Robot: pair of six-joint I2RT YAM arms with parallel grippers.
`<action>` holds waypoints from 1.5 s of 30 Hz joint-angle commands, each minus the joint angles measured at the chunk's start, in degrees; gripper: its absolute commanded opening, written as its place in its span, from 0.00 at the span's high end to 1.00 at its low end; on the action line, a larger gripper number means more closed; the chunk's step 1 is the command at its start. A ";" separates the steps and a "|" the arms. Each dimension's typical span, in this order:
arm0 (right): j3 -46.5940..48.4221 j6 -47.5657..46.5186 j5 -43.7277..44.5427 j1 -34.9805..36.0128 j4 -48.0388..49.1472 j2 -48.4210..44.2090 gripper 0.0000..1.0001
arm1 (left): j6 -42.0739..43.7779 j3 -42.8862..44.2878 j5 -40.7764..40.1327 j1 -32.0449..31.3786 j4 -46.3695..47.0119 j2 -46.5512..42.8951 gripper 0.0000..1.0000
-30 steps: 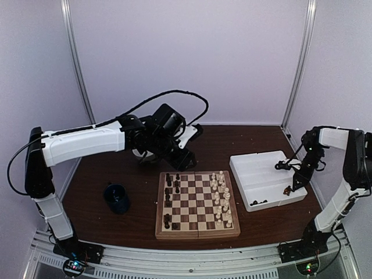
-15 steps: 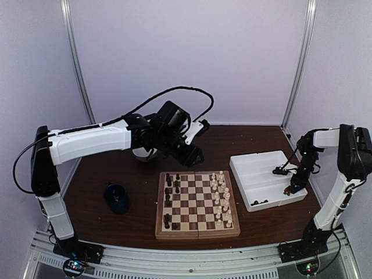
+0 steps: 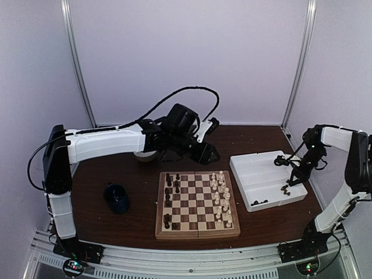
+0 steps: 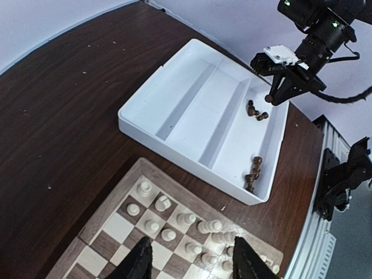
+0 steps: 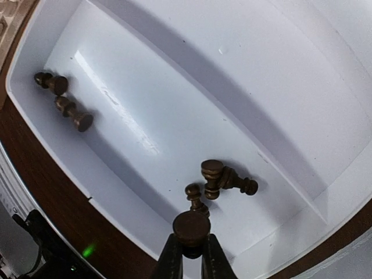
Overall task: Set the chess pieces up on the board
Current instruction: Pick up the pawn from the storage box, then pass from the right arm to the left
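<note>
The right gripper has its jaws shut tight on one dark chess piece over the white tray, while at the board the left gripper hovers, jaws half open and empty.

One board, one white tray, one blue mug. Five dark chess pieces lie in the tray (a sixth sits pinched in the right gripper). The cream pieces are too crowded to count.
</note>
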 commanded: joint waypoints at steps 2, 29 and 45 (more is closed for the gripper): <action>1.78 2.58 -9.36 1.87 -5.01 -5.86 0.91 | -7.92 3.95 6.98 -0.68 10.66 4.48 0.53; 15.46 12.73 -4.44 36.64 -3.29 -13.32 0.90 | -34.60 14.99 26.15 -4.49 21.51 19.07 0.54; 16.28 15.12 -2.71 38.97 -2.59 -15.21 0.89 | -36.82 13.89 27.34 -4.41 25.34 19.39 0.75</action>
